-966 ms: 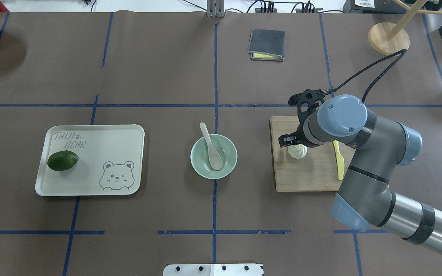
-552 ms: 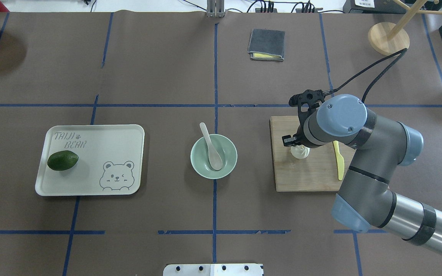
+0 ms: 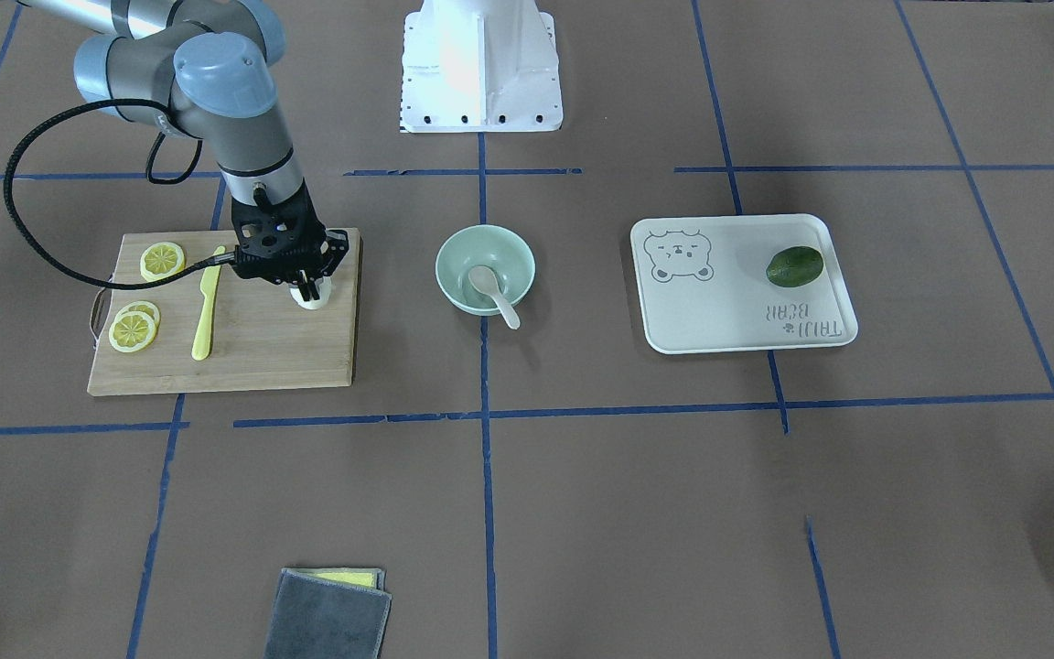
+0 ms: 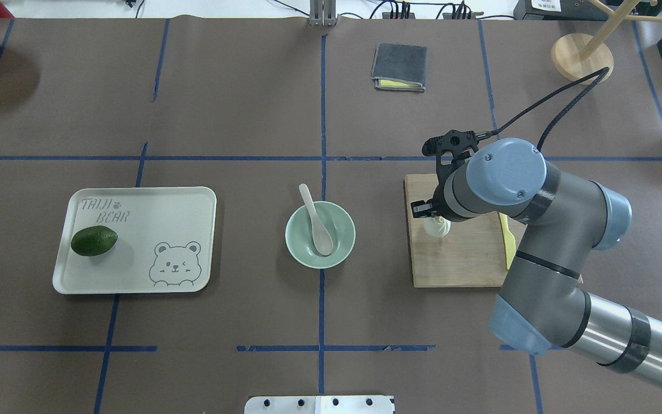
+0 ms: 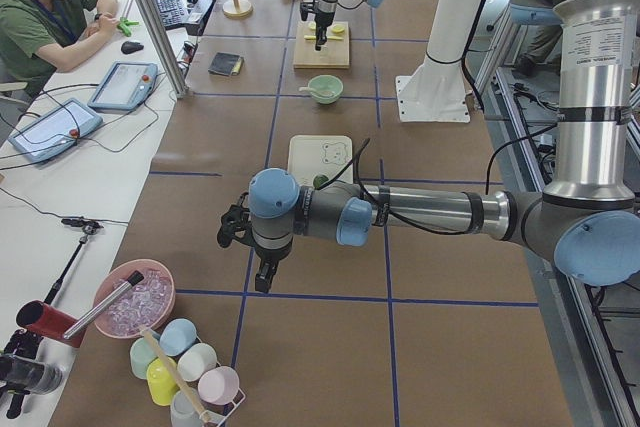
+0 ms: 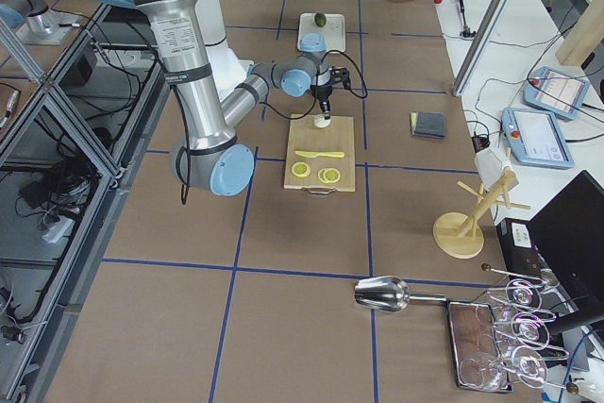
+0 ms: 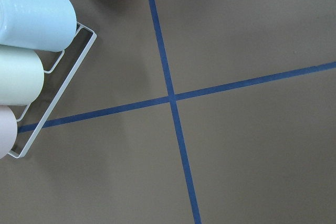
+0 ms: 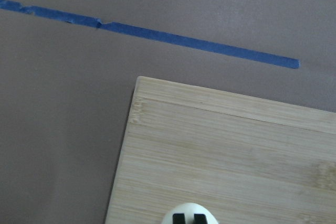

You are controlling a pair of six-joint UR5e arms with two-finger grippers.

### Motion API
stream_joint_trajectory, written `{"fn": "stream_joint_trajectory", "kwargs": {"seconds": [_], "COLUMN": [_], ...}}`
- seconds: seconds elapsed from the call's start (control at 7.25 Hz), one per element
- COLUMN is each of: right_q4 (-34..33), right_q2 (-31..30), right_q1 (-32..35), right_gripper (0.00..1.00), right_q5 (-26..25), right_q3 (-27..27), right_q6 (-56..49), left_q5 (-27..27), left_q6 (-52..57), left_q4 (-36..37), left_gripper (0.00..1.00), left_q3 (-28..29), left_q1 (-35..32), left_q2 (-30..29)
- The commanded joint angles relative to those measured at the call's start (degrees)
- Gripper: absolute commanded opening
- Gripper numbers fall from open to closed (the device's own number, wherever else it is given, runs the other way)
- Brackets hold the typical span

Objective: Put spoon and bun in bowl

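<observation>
The white bun (image 4: 438, 226) is pinched in my right gripper (image 4: 431, 217), which is shut on it over the wooden cutting board (image 4: 457, 264) near the board's left edge. In the front-facing view the bun (image 3: 312, 299) shows under the right gripper (image 3: 307, 291). The right wrist view shows the bun's top (image 8: 189, 211) between the fingertips. The off-white spoon (image 4: 318, 224) lies in the mint-green bowl (image 4: 295, 244), its handle over the far rim. My left gripper (image 5: 262, 279) shows only in the left side view, far from these; I cannot tell its state.
A yellow knife (image 3: 206, 307) and lemon slices (image 3: 134, 328) lie on the board. A white tray (image 4: 135, 270) with a green fruit (image 4: 94, 240) sits left of the bowl. A grey cloth (image 4: 399, 66) lies at the back. Cups in a rack (image 7: 21, 51) are by the left arm.
My right gripper went from open around the bun to shut on it, then shifted left with the bun toward the board's left edge. Spoon and bowl are unmoved.
</observation>
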Motion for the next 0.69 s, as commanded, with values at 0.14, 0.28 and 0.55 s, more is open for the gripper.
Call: {"fn": "stream_joint_trajectory", "kwargs": {"seconds": [0.14,0.28,0.55], "right_q4": [-12.93,-12.87,-12.6], "right_q2": [16.08,19.09,22.54], "right_q1": [-4.96,-7.33,-9.46], "right_gripper": [0.0,0.0,0.0], "right_q5": [-2.51,-5.23,-7.37], "right_q3": [-1.51,-4.65,-9.07], "right_q6": [12.55,14.96,18.84], "left_q5": [0.06,-0.03,0.06], "left_q6": [0.0,0.0,0.0], "left_q4": [0.0,0.0,0.0], "left_gripper": [1.0,1.0,1.0], "left_q3": [-0.11,-0.11,-0.2], "left_q1": [0.0,0.0,0.0], "left_q2": [-0.09,-0.17,-0.44]}}
